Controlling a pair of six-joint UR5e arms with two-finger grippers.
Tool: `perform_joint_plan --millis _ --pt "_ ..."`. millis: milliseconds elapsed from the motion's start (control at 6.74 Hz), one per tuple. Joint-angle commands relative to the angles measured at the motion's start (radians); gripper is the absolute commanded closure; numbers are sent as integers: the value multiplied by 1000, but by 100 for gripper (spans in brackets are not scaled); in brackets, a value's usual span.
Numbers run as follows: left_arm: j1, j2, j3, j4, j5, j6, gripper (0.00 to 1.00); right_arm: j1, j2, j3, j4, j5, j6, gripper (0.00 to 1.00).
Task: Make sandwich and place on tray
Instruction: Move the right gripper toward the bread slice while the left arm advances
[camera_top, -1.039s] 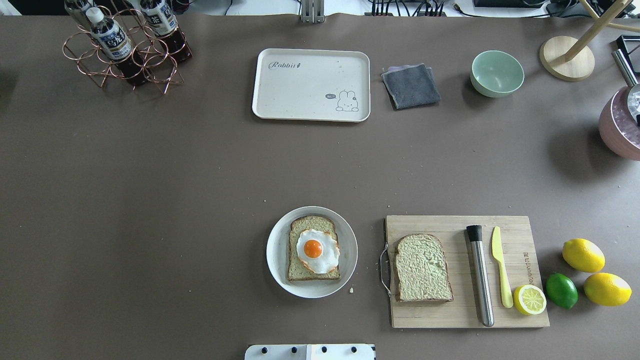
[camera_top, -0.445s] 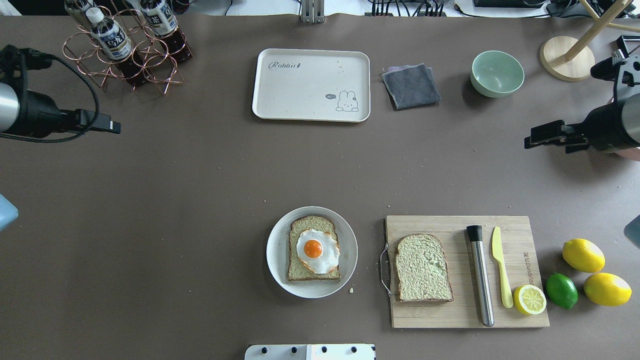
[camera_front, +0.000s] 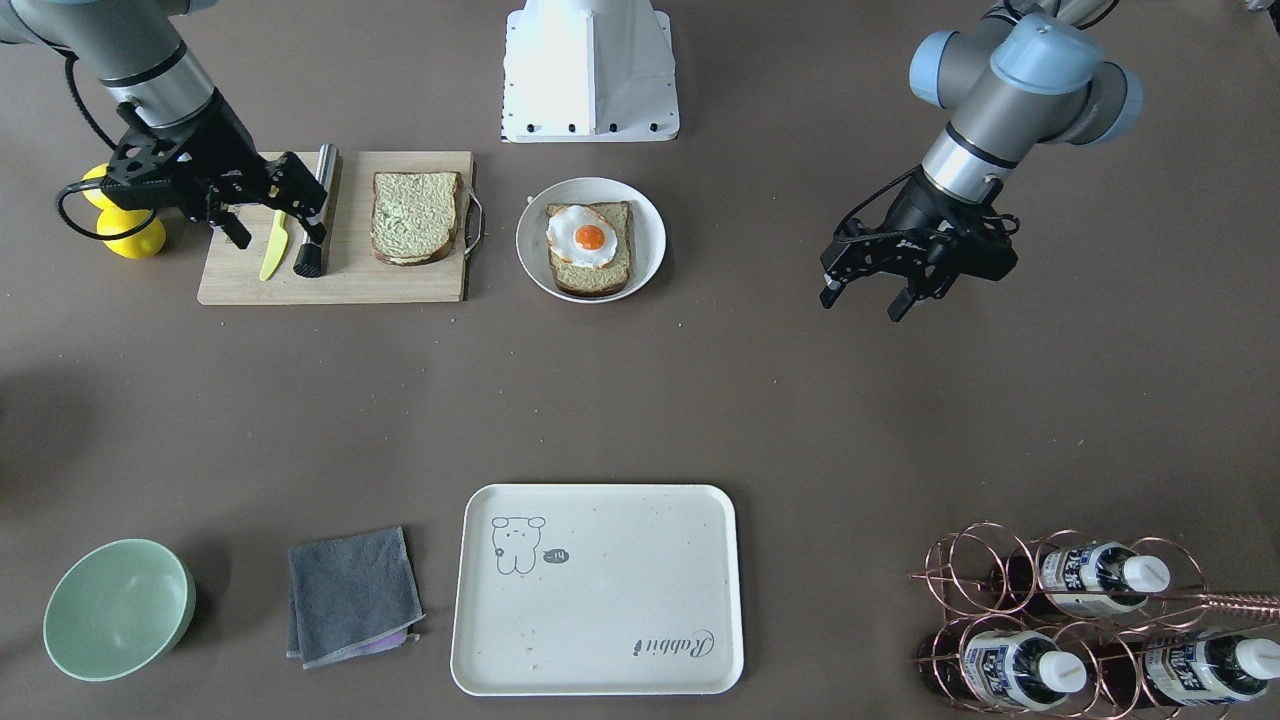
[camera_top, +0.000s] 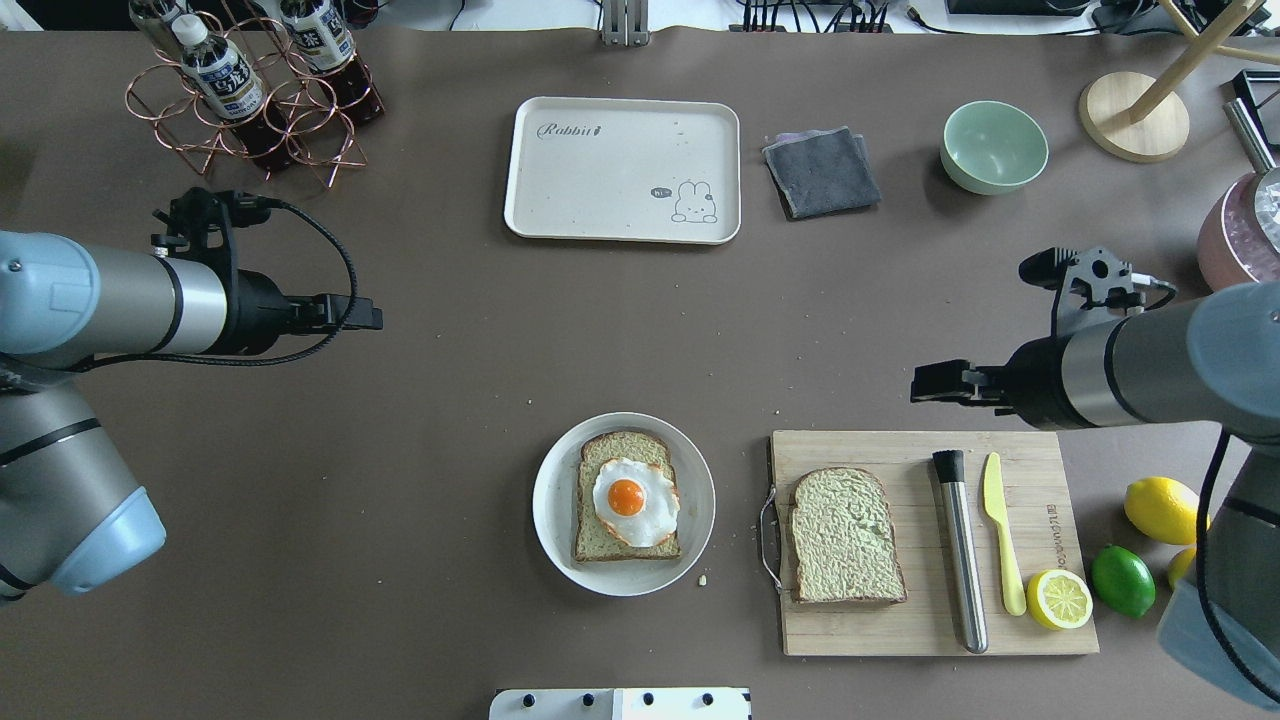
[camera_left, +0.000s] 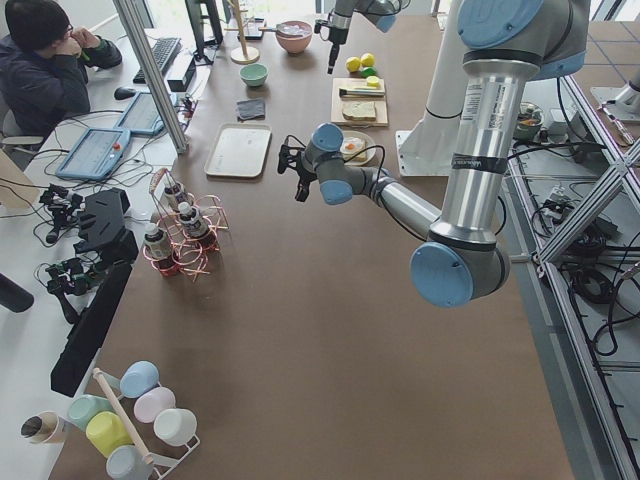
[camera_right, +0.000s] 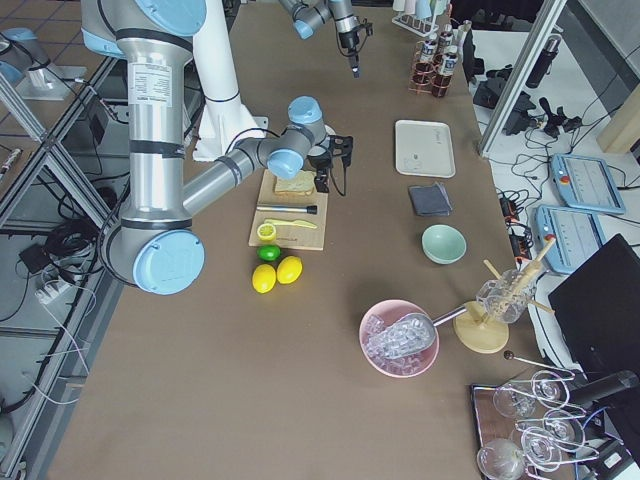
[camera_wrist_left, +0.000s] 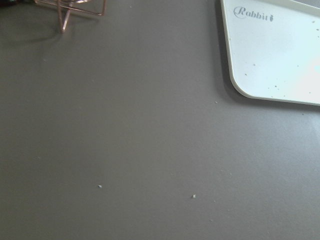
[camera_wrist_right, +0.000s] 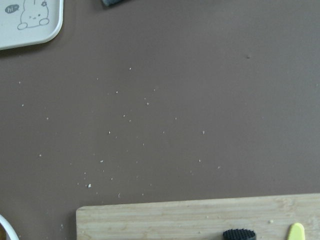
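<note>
One bread slice (camera_top: 600, 545) with a fried egg (camera_top: 635, 500) on top lies on a round white plate (camera_top: 550, 500); it also shows in the front-facing view (camera_front: 590, 270). The second bread slice (camera_top: 845, 535) lies bare on the wooden cutting board (camera_top: 1050, 460). The cream tray (camera_top: 600, 190) sits empty at the far middle; its corners show in the left wrist view (camera_wrist_left: 275, 50) and the right wrist view (camera_wrist_right: 25, 20). My left gripper (camera_front: 860, 305) is open and empty over bare table, left of the plate. My right gripper (camera_front: 280, 238) is open and empty above the board's far edge.
On the board lie a steel rod (camera_top: 962, 550), a yellow knife (camera_top: 1000, 530) and a lemon half (camera_top: 1059, 599). Lemons (camera_top: 1165, 510) and a lime (camera_top: 1122, 580) sit to its right. A bottle rack (camera_top: 250, 100), grey cloth (camera_top: 820, 172), green bowl (camera_top: 993, 147) and pink bowl (camera_top: 1235, 250) stand at the far side.
Both arms have swung in from the table's sides toward the middle and nearer the robot. The food, the plate, the board and the tray have not moved.
</note>
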Motion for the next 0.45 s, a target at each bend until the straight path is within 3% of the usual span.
perform_joint_plan --millis 0,148,297 --pt "134 -139 -6 133 137 -93 2 -193 -28 25 41 -127 108 2" --pt "178 -187 -8 189 180 -119 2 -251 -101 23 166 -170 114 4" --pt "194 -192 -10 194 191 -125 2 -287 -129 23 187 -197 141 10"
